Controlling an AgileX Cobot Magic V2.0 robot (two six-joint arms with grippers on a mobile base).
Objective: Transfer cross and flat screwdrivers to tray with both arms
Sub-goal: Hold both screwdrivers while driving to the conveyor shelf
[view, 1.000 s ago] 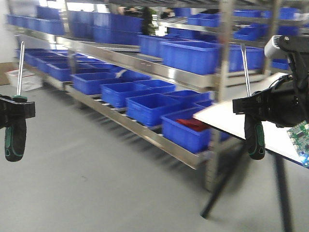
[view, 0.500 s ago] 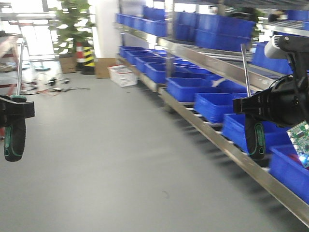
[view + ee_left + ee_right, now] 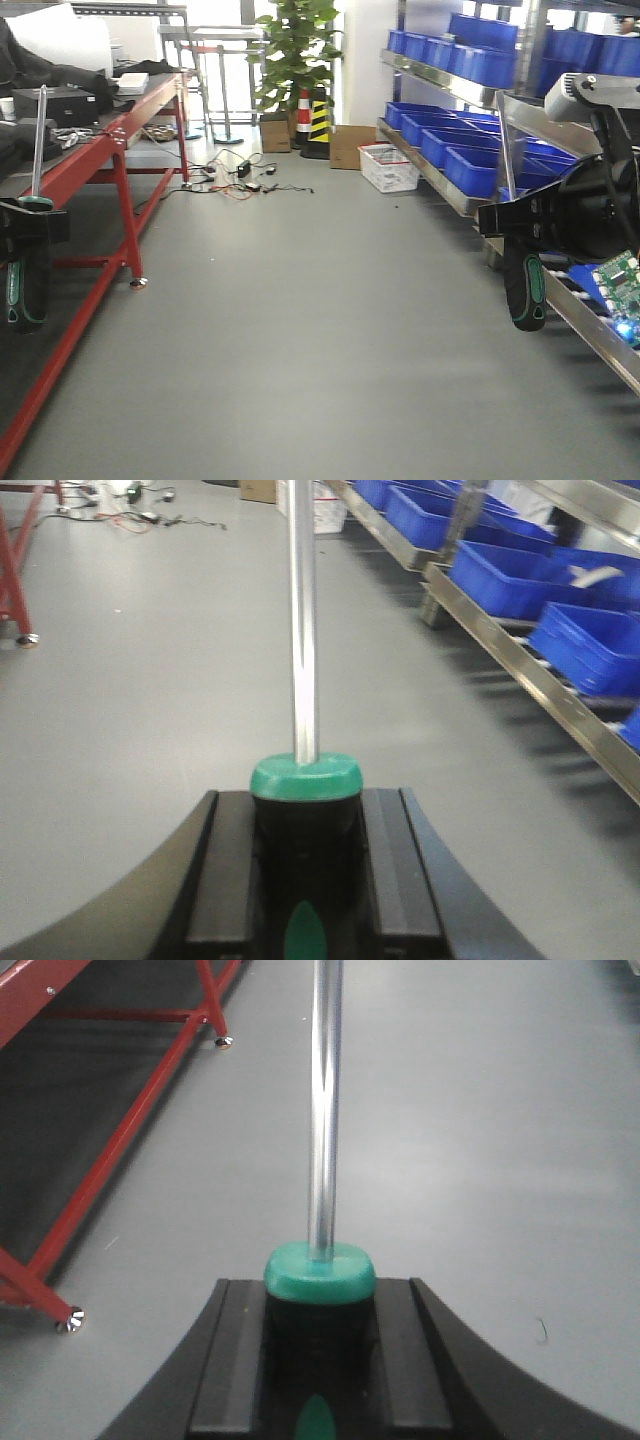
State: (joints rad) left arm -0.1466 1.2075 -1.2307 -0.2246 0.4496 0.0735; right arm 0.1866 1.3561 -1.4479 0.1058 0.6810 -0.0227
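Left gripper (image 3: 28,225) is clamped on the left screwdriver (image 3: 26,292), right gripper (image 3: 522,222) on the right screwdriver (image 3: 526,290), both held upright above the floor (image 3: 320,340), shafts up. They look stiff and light; chunky handles grip well, steel shafts probably slip. Tray isn't in view.

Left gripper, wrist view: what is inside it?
A screwdriver: its green collar and steel shaft stick out of the left gripper. The gripper covers the sides of its black handle; the handle's end is unseen.
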